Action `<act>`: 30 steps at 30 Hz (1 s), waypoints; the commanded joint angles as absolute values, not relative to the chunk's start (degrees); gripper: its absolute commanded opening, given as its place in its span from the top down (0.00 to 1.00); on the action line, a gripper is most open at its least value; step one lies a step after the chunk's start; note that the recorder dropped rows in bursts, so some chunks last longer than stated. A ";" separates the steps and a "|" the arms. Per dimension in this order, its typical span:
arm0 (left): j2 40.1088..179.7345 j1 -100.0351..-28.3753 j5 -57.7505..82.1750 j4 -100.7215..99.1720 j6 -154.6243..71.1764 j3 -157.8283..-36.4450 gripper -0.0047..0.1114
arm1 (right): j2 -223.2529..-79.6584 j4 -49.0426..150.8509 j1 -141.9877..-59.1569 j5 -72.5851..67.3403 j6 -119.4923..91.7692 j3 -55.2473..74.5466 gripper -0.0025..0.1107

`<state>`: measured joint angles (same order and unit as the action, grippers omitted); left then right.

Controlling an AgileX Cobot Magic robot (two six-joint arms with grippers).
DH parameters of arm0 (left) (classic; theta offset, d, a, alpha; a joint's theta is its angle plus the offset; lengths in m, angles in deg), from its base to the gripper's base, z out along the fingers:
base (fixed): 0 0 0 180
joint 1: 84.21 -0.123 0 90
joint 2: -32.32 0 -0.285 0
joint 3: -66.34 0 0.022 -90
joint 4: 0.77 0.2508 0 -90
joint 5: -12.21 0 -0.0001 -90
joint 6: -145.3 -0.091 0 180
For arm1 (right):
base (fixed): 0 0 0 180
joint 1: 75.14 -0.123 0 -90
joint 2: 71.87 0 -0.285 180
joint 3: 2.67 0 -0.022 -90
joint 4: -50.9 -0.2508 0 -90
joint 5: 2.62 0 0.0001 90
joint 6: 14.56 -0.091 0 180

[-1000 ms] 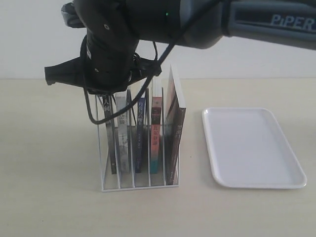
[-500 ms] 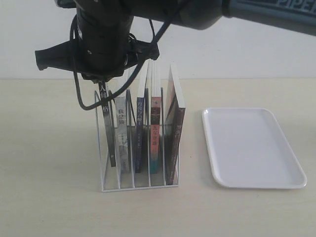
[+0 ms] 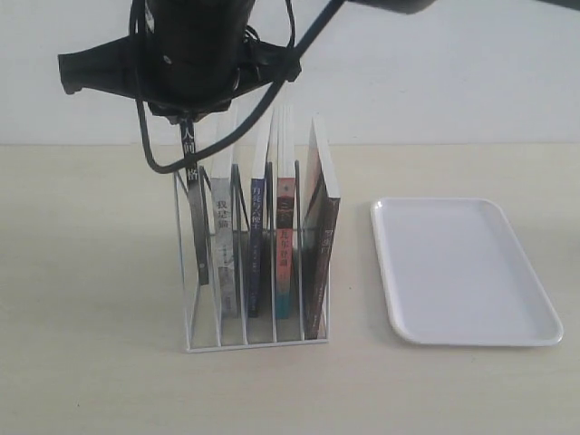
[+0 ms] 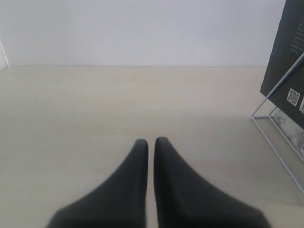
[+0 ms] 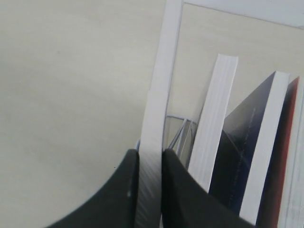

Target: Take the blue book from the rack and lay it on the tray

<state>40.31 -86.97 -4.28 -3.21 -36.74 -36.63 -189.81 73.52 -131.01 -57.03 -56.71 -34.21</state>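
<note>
The right gripper [image 3: 188, 122] is clamped on the top of a black-spined book [image 3: 193, 199] in the 9 o'clock end slot of the rack [image 3: 254, 343], where it stands higher than its neighbours. The blue book [image 3: 257, 245] sits upright in the middle slot. The tray [image 3: 467, 272] lies at the rack's 3 o'clock. The left gripper [image 4: 151, 142] is nearly closed and holds nothing.

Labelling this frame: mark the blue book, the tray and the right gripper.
blue book [image 3: 256, 258]: exterior view, dark blue spine.
tray [image 3: 467, 272]: exterior view, bare floor.
right gripper [image 5: 150, 159]: right wrist view, midway between fingertips, gripping the black-spined book [image 3: 193, 217].
</note>
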 commanded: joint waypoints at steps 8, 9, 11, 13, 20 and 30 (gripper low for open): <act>40.11 -86.98 -4.05 -3.14 -36.62 -36.44 0.92 | -188.94 74.67 -131.05 -56.58 -56.23 -34.84 0.98; 40.11 -86.98 -4.05 -3.14 -36.62 -36.44 0.92 | -189.08 74.57 -131.05 -56.70 -56.23 -34.71 0.98; 40.11 -86.98 -4.05 -3.14 -36.62 -36.44 0.92 | -189.52 74.24 -131.05 -56.81 -56.23 -34.71 0.98; 40.11 -86.98 -4.05 -3.14 -36.62 -36.44 0.92 | -189.93 74.24 -131.05 -56.82 -56.23 -34.71 0.98; 40.11 -86.98 -4.05 -3.14 -36.62 -36.44 0.92 | -190.06 74.11 -131.05 -56.82 -56.13 -34.71 0.76; 40.11 -86.98 -4.05 -3.14 -36.62 -36.44 0.92 | -189.55 75.63 -131.05 -59.59 -55.60 -34.71 0.46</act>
<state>40.31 -86.97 -4.28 -3.21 -36.74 -36.63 -190.53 73.74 -131.02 -57.99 -56.56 -34.43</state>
